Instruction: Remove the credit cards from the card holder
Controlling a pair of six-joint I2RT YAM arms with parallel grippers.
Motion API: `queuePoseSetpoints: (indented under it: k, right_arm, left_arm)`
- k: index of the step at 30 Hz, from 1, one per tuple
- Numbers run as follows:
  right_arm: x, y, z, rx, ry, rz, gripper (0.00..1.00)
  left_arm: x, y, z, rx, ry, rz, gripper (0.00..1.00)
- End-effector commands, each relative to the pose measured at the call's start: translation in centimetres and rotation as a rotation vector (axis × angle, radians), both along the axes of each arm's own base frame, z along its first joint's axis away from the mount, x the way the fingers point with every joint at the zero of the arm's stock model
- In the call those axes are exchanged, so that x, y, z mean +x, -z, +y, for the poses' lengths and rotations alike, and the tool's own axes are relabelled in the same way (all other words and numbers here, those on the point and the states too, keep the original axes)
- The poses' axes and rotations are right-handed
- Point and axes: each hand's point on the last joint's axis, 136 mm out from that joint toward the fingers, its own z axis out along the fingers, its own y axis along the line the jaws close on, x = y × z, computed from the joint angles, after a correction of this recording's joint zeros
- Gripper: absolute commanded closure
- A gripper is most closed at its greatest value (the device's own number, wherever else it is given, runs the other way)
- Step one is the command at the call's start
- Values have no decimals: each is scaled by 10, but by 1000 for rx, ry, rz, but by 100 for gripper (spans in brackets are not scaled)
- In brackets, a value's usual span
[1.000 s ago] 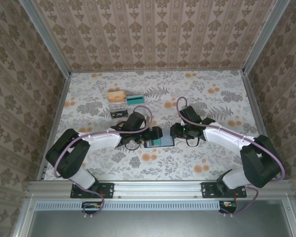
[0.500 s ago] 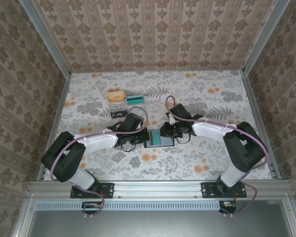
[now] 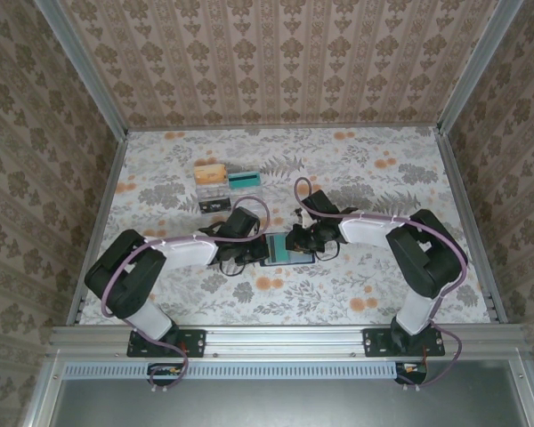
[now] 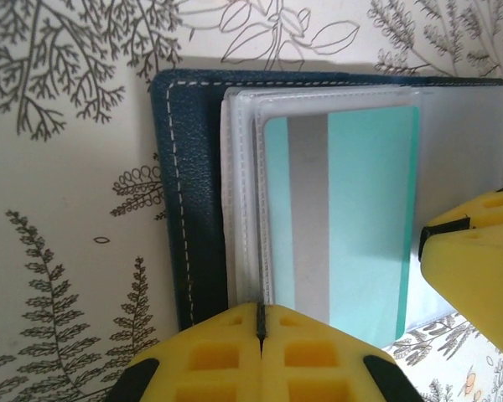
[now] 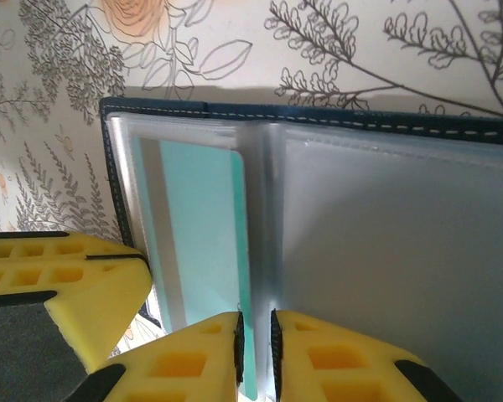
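- The card holder (image 4: 180,209) lies open and flat near the middle of the table (image 3: 383,289), slightly toward the near edge. Its navy cover shows as a stitched border around the greyish clear pockets (image 5: 386,251).
- One pocket holds a teal card (image 4: 352,218) with a grey stripe along it. In the left wrist view, one corner of this card pokes past the pocket's edge. The neighbouring pocket looks empty in the right wrist view.
- The right gripper (image 5: 256,335) has its jaws slightly open at the edge of the teal card and the clear sleeve around it.
- The left gripper (image 4: 260,322) sits at the holder's left edge with its yellow fingers pressed fully together. Whether a thin sleeve is pinched between them cannot be told.
- A clear tray (image 3: 199,190) stands toward the far-left part of the table, well apart from the holder. Its compartments hold a tan card (image 3: 211,172), a second teal card (image 3: 244,179) and a black card (image 3: 215,205).
- Compared with a second ago, the right gripper has moved left from the holder's right edge to above the holder, and that arm's elbow has folded in.
- The left gripper has drawn back slightly to the left.
- The holder and the tray lie where they were.
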Motion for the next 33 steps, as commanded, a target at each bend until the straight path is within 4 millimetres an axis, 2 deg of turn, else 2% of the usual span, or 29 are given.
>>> queuePoseSetpoints:
  k: [1,9,14,24,30,33]
  right_arm:
    - [1,0,9,28,-9,12,80]
    - [0,1,15,63,-18,28,81]
    - [-2,3,14,58,-20,33,100]
    - [-6,4,-15,17,31,33,100]
    - [-4,1,-9,66,30,29,100]
    - [-1,-1,-2,104,28,25,73]
  left_arm:
    - [-7,12,6,21,0,41,100]
    - [-8,14,5,15,3,49,100]
    - [-8,13,5,15,1,48,100]
    - [-11,17,17,56,-20,62,100]
    - [-11,16,16,48,-15,62,100]
    - [-10,17,15,44,-10,64,100]
